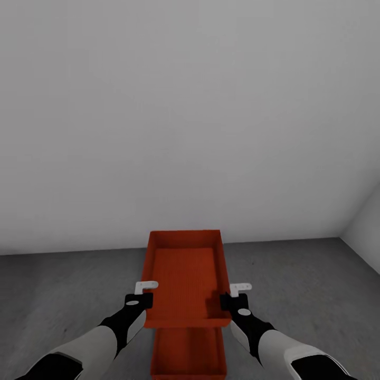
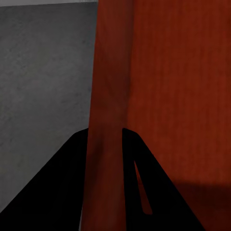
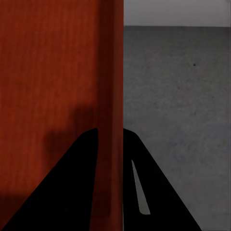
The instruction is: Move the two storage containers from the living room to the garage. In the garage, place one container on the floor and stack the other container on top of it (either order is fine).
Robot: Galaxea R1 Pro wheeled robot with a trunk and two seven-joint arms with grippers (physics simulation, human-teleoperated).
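held up over the dark concrete floor point(image 1: 316, 285) near a pale grey wall point(image 1: 190, 105): upper bin point(image 1: 184, 274), left claw point(image 1: 146, 287) clamped on its left wall, right claw point(image 1: 237, 290) clamped on its right wall. directly underneath, partly covered by it, second bin point(image 1: 187, 353) down on the floor.

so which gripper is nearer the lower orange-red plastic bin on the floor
Neither clearly: the left gripper and right gripper clamp opposite side walls of the upper orange-red plastic bin, both above the lower bin.
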